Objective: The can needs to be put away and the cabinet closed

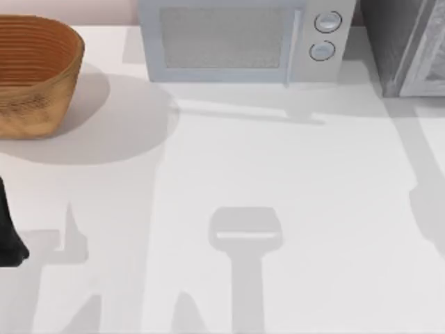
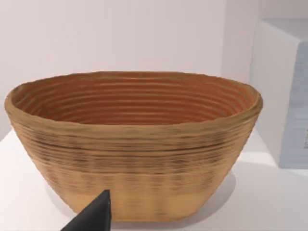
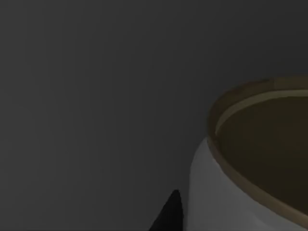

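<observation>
My left arm (image 1: 10,233) sits parked at the table's (image 1: 278,174) left edge, facing the basket (image 2: 134,144). Right wrist view: the can (image 3: 250,168) lies close against dark surroundings; either hand's state I cannot tell.

The middle and near part of the table (image 1: 292,209) lay bare and open to passage. Along the far edge stood three obstacles: a basket (image 1: 31,73) at the far left, a microwave (image 1: 240,38) at centre with its door shut, and a grey cabinet (image 1: 410,45) at the far right, with narrow gaps between them. In the right wrist view the can (image 3: 226,192) stood very close before a dark wall, leaving little room around it.
</observation>
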